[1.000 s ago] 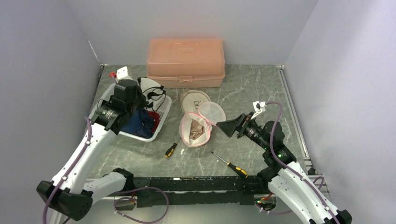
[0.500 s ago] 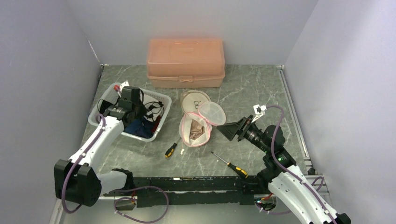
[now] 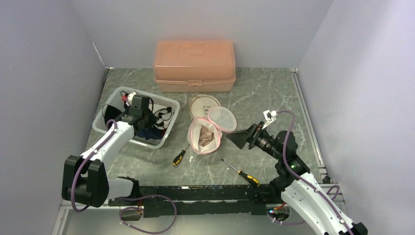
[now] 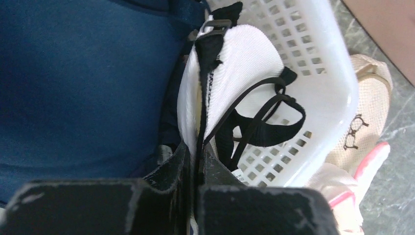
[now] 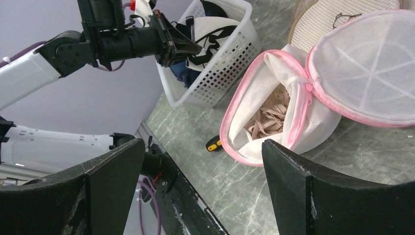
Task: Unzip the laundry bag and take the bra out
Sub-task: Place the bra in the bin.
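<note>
Two grippers are flanking the unzipped laundry bag (image 3: 194, 139): left of it, the left gripper (image 4: 195, 156) is dropping lower into the basket (image 4: 318, 58), clenching a white bra (image 4: 240, 63) by a strap; right of it, the right gripper (image 3: 236, 137) is hanging spread, empty. The bra is looking nearly delivered.
</note>
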Action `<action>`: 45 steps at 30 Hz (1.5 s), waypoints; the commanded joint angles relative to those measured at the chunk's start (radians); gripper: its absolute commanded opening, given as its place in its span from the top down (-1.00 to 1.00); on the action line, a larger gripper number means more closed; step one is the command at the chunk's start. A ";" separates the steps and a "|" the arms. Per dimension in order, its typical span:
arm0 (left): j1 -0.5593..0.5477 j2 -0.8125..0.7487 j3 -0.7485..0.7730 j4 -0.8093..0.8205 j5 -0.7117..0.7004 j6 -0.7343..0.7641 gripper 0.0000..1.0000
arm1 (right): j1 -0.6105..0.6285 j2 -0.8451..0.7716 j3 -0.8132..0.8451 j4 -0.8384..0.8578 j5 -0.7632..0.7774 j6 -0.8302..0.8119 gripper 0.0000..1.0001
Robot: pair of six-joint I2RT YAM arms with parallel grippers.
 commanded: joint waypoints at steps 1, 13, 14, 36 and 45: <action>0.015 0.003 -0.014 -0.018 -0.031 -0.051 0.86 | 0.001 0.002 0.019 0.018 -0.018 -0.027 -0.87; 0.019 -0.126 0.068 -0.221 -0.044 -0.040 -0.50 | 0.001 -0.017 0.064 -0.040 0.000 -0.061 -0.89; 0.019 -0.144 0.088 -0.255 -0.052 -0.028 -0.52 | 0.002 -0.020 0.069 -0.046 0.001 -0.064 -0.88; 0.037 -0.051 0.043 -0.035 0.117 -0.043 0.94 | 0.001 -0.004 0.033 -0.020 -0.003 -0.040 -0.86; 0.112 -0.044 -0.061 -0.021 0.117 -0.064 0.95 | 0.001 -0.006 0.025 -0.021 -0.004 -0.035 -0.85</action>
